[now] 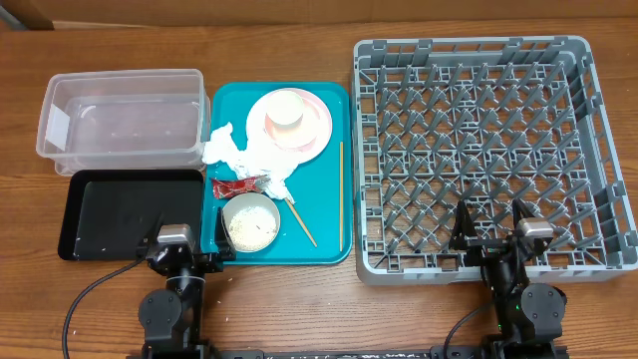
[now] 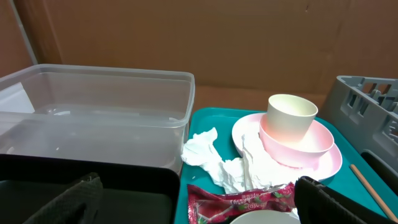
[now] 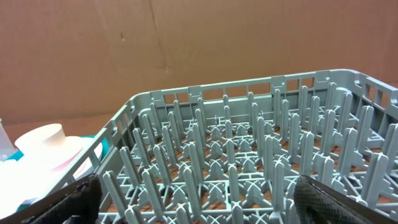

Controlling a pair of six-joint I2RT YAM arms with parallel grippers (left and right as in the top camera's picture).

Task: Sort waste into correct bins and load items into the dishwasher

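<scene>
On the teal tray [image 1: 327,100] lie a pale pink plate [image 1: 311,128] carrying a cream cup [image 1: 288,112], crumpled white napkins [image 1: 239,155], a red wrapper [image 1: 237,186], a white bowl [image 1: 250,221] holding rice, and two wooden chopsticks [image 1: 341,189]. The clear tub [image 1: 120,120] and black tray [image 1: 130,211] sit to its left, the grey dish rack [image 1: 488,150] to its right. My left gripper [image 1: 184,231] stands open at the black tray's near right corner, with nothing held. Low over the rack's near edge, my right gripper [image 1: 490,221] is open too.
From the left wrist, the wrapper [image 2: 242,200] and napkins [image 2: 217,162] lie just ahead, with the cup [image 2: 291,115] and plate [image 2: 329,158] beyond. Rows of upright rack pegs [image 3: 249,155] fill the right wrist view. A brown cardboard wall backs the table.
</scene>
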